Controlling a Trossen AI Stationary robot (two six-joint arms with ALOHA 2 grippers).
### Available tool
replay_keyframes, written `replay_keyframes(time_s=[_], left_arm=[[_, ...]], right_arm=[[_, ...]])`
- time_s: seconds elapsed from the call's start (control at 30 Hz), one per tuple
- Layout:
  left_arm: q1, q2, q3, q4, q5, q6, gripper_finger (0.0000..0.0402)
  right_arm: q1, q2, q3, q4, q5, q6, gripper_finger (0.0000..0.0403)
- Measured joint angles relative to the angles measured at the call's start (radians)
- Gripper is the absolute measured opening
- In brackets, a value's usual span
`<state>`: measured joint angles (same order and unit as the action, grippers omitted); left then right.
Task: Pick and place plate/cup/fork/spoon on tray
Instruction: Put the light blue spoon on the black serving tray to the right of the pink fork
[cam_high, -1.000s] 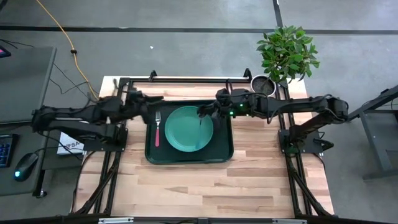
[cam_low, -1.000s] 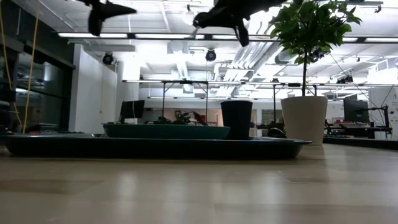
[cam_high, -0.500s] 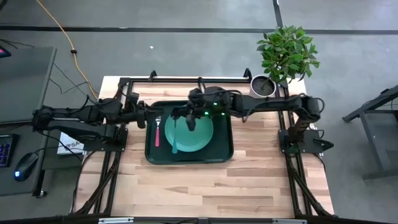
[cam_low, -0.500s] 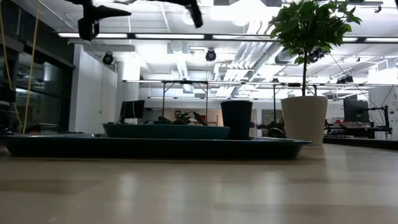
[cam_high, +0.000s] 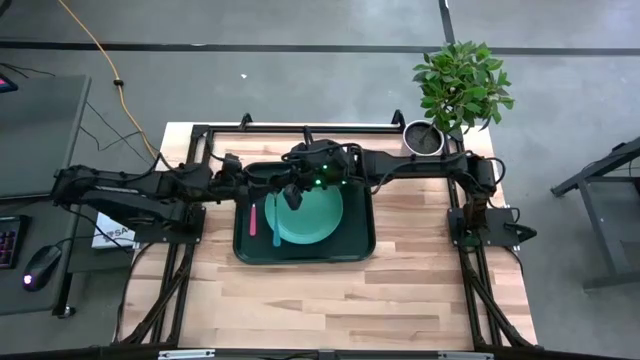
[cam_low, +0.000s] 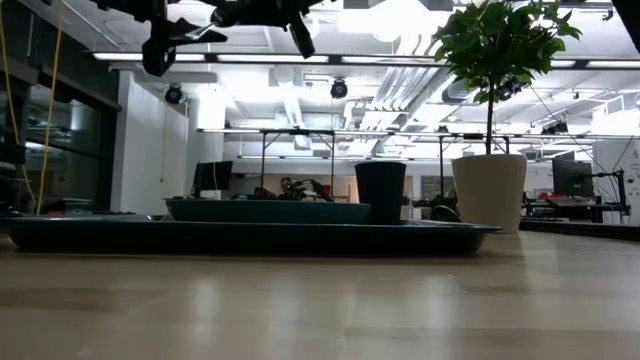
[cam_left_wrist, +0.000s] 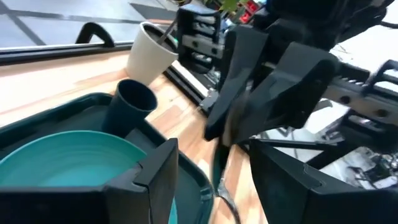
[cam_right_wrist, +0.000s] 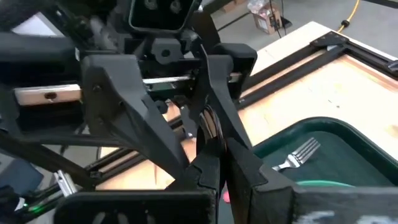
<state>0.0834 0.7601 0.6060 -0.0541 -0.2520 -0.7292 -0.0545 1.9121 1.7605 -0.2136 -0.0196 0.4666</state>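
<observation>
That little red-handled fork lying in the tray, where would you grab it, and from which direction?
Take the fork by the middle of its pink handle, straight down from above, jaws across its narrow width. It lies flat in the tray, between the plate and the rim, so a sideways approach looks blocked.

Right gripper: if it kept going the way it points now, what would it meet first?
Probably the left gripper, open and facing it close ahead in the right wrist view. The right gripper, shut on the spoon, hangs above the tray; depth is unclear.
</observation>
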Motion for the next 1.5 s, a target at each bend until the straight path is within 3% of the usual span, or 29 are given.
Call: replay_keyframes(time_s=[0.17,0.43,0.73,1.07,1.23,1.33,1.5], left_arm=[[0.0,0.021,0.0,0.005,-0.037,0.005,0.015],[0.0,0.02,0.0,0.004,-0.002,0.067,0.001],[0.004,-0.006,0.0,-0.04,-0.021,0.105,0.0001],[0.093,-0.207,-0.001,-0.431,-0.073,0.039,0.0],[0.129,-0.237,-0.012,-0.688,-0.109,-0.1,0.0],[0.141,-0.219,-0.076,-0.672,-0.063,-0.167,0.0],[0.142,-0.141,-0.215,-0.499,-0.028,-0.273,0.0]], right_arm=[[-0.001,-0.001,0.0,-0.012,-0.008,0.002,0.0],[-0.004,-0.002,0.0,-0.015,0.004,-0.002,0.0],[-0.011,-0.006,-0.001,-0.037,-0.002,0.014,0.0021],[-0.045,-0.088,-0.001,-0.436,0.087,-0.027,0.0158],[-0.024,-0.123,-0.01,-0.651,0.122,-0.038,0.019],[0.013,-0.159,-0.071,-0.712,0.167,-0.044,0.0192],[0.065,-0.261,-0.277,-0.657,0.187,0.05,0.0192]])
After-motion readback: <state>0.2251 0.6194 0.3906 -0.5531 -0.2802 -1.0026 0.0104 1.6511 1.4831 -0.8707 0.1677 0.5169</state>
